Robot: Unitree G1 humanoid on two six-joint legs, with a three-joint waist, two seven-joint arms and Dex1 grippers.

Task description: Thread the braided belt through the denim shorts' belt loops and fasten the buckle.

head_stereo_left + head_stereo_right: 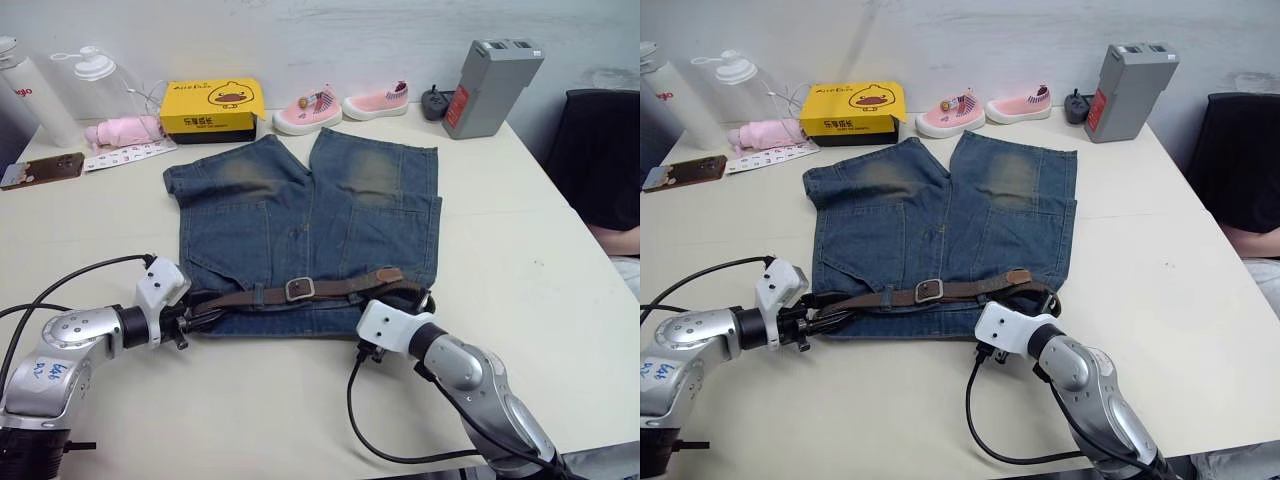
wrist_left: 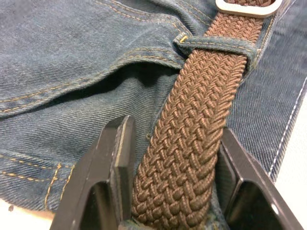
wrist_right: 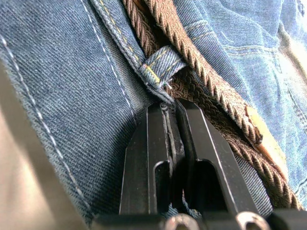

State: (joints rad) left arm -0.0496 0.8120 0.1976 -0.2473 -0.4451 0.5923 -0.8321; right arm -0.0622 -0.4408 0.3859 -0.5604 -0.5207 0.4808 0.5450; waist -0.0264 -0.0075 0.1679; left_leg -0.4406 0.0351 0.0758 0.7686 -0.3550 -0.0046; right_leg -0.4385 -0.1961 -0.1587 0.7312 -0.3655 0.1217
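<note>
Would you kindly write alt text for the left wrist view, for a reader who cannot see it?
The left gripper straddles the braided belt, one black finger on each side, over the denim shorts. Farther along, the belt passes under a belt loop toward the silver buckle.

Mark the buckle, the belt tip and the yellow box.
buckle [image 1: 299,289]: left eye view, its silver frame.
belt tip [image 1: 388,274]: left eye view, tan end piece.
yellow box [image 1: 212,108]: left eye view, its top face.

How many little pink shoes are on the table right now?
2. One pink shoe sits at the table's far edge beside the yellow box; the other pink shoe lies next to it, toward the grey battery pack. None look hidden.
</note>
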